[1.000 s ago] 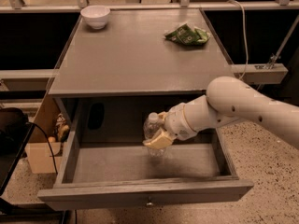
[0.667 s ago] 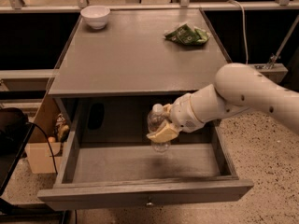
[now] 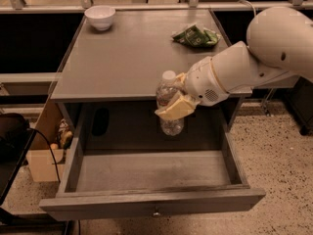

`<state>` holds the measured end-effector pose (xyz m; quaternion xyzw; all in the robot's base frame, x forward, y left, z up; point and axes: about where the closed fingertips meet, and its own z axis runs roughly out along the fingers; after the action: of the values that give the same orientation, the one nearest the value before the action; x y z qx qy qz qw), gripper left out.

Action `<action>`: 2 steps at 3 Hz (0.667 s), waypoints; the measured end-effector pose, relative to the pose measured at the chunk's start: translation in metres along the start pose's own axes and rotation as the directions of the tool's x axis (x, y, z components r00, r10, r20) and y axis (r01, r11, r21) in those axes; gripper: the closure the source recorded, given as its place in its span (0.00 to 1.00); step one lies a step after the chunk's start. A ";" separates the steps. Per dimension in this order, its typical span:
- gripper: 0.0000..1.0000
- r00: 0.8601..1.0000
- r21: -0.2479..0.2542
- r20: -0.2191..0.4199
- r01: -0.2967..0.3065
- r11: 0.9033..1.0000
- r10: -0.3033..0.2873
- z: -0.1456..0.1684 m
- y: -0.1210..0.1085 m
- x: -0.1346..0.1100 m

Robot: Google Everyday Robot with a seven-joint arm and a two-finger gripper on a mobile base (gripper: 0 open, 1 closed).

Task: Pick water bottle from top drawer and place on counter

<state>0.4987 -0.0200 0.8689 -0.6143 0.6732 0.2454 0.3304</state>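
Clear ribbed plastic, white screw cap: water bottle (image 3: 165, 93), one item, upright, at the centre of the frame and held off every surface. Gripper (image 3: 174, 100): pale fingers clamped on the bottle's middle, one pad across its front and hiding the label zone, at the end of the white arm (image 3: 254, 58) that enters from the upper right. Change against the views of a second ago: the bottle then sat lower, wholly within the dark opening under the bench (image 3: 122, 58). It now stands higher, with cap and shoulder showing against the bench's front edge and the base hanging free above the floor of the top drawer (image 3: 151, 202). Reading: the bottle is out of the drawer and the lift is well along. What probably remains is a little more height, a carry toward the upper part of the frame and a set-down on the bench. Drawer: grey wood, pulled fully open across the lower frame, small knob at the centre of its front panel, nothing seen lying inside. Bench also carries a white bowl (image 3: 100, 17) at its upper-left corner and a green packet (image 3: 195, 35) at its upper right, both well apart from the bottle.
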 end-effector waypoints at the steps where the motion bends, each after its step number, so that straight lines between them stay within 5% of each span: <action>1: 1.00 1.000 0.000 0.000 0.000 1.000 0.000 0.000 0.000 0.000; 2: 1.00 1.000 -0.009 -0.017 -0.016 1.000 0.015 -0.024 -0.020 -0.028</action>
<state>0.5159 -0.0219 0.9070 -0.6125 0.6796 0.2458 0.3201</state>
